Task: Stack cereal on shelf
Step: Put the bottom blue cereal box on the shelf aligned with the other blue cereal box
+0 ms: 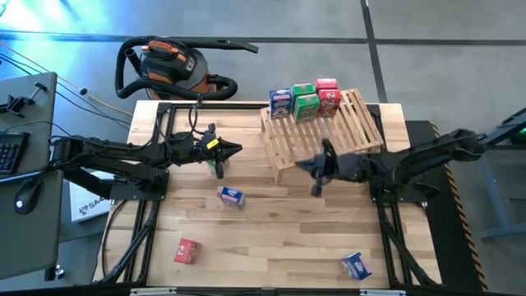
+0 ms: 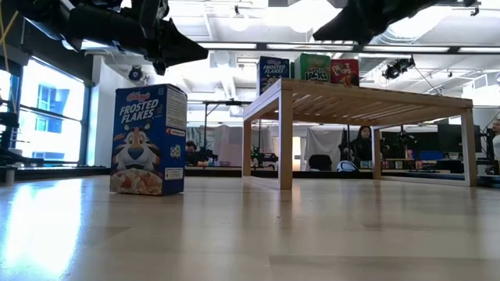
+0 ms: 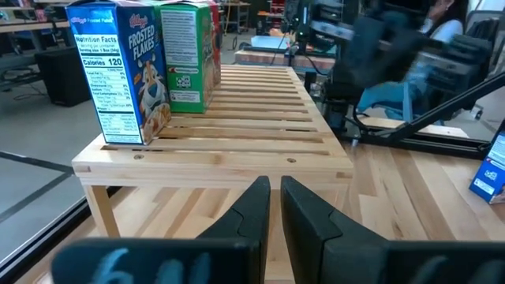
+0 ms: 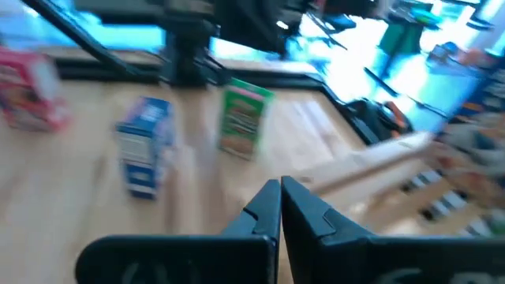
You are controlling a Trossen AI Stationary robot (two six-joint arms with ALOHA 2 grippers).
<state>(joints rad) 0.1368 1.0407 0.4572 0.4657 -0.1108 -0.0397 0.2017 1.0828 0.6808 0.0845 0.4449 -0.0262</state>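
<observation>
Closest to you, two cereal boxes are lying loose by the table's front edge: the red box (image 1: 186, 251) on the left and the front blue box (image 1: 356, 265) on the right, well apart. A little farther in, the middle blue box (image 1: 232, 196) is standing alone on the planks. The right gripper (image 1: 315, 191) is hanging beyond it, off to the right and beside the shelf's front edge, with its fingers pressed together on nothing.

If you are going for that middle blue box, part the fingers fully before you drop. Line them across the box's narrow faces and close low on the body so the light cardboard is not tipping or crushing.

Farther in, the green box (image 1: 219, 167) is standing just beside the left gripper (image 1: 237, 150). This gripper is also closed and carrying nothing, and it is pointing toward the shelf (image 1: 362, 131). Keep that arm clear while the right one is working.

At the far end of the slats, the stacked boxes (image 1: 306, 100) are sitting in a tight cluster: one blue, two green, two red. When you are placing, come in over the front slats, set the box down next to the cluster rather than pushing into it, and release only once it is resting flat.
</observation>
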